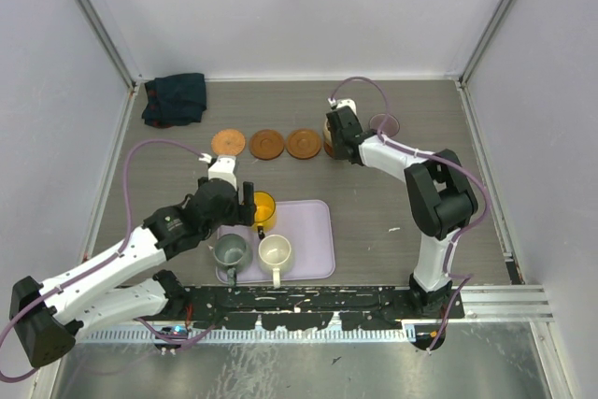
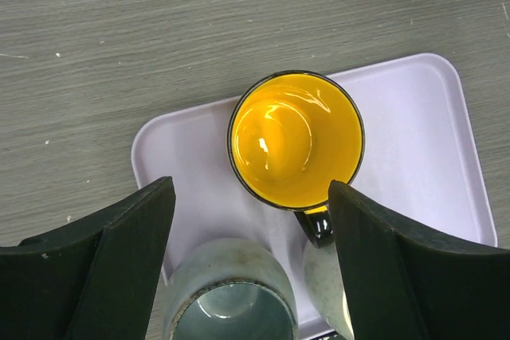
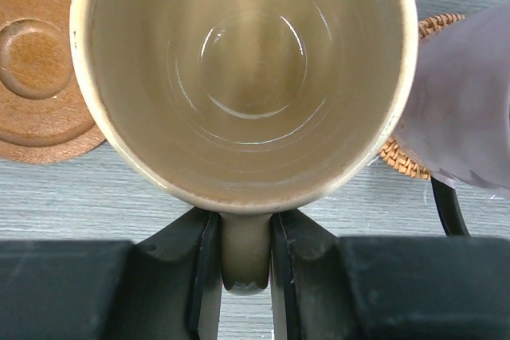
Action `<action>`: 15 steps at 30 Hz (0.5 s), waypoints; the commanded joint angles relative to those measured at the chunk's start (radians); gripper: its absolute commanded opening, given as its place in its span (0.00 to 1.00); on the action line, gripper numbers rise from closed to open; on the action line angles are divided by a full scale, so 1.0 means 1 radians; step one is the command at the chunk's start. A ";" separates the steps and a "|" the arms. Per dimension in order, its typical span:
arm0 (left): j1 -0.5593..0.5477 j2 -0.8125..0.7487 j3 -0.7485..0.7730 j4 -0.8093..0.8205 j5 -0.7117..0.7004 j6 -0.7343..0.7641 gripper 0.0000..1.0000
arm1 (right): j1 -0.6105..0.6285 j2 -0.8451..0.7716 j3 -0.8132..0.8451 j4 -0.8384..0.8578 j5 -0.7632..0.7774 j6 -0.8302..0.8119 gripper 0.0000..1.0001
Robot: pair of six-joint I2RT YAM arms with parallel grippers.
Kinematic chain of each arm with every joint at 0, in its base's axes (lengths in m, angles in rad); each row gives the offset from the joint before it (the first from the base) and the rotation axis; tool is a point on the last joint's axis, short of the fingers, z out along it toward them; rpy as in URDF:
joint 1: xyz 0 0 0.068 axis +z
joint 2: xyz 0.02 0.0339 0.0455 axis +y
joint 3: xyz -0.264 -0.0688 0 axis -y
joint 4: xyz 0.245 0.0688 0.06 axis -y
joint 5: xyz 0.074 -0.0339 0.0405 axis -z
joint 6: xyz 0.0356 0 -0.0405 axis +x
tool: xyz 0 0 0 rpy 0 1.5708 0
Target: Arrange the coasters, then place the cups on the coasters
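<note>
Two brown ringed coasters [image 1: 228, 143] [image 1: 266, 144] [image 1: 304, 143] and a paler one lie in a row at the back. Just right of them is the tan cup [image 3: 247, 77], its handle pinched in my right gripper [image 3: 247, 252]; what lies under it is hidden. The mauve cup [image 3: 462, 109] stands beside it on a woven coaster [image 3: 406, 157]. My left gripper [image 2: 251, 197] hangs open over the lavender tray [image 2: 414, 141], the yellow cup [image 2: 295, 137] just beyond its fingertips. The grey-green cup [image 2: 231, 292] sits between the fingers below, untouched. The white cup [image 1: 275, 251] stands next to it.
A dark folded cloth [image 1: 176, 98] lies in the back left corner. The tray [image 1: 313, 249] sits near the front edge between the arm bases. Walls close in the table on the left, back and right.
</note>
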 commanded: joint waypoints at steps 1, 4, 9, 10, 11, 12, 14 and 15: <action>0.003 -0.006 0.048 -0.013 -0.064 0.021 0.79 | -0.009 -0.037 0.052 0.076 0.015 0.016 0.01; 0.003 -0.004 0.046 -0.013 -0.072 0.025 0.80 | -0.009 -0.040 0.041 0.076 0.018 0.019 0.01; 0.003 0.004 0.043 -0.010 -0.068 0.025 0.80 | -0.012 -0.030 0.040 0.076 0.021 0.021 0.01; 0.003 0.004 0.042 -0.010 -0.068 0.026 0.80 | -0.013 -0.026 0.040 0.076 0.022 0.022 0.01; 0.003 0.006 0.041 -0.010 -0.068 0.026 0.80 | -0.014 -0.024 0.041 0.076 0.022 0.023 0.01; 0.003 0.008 0.039 -0.008 -0.068 0.026 0.80 | -0.014 -0.021 0.041 0.076 0.019 0.025 0.01; 0.003 0.010 0.038 -0.008 -0.067 0.026 0.80 | -0.013 -0.024 0.038 0.076 0.012 0.029 0.01; 0.003 0.011 0.037 -0.008 -0.069 0.026 0.80 | -0.013 -0.025 0.034 0.076 0.010 0.033 0.01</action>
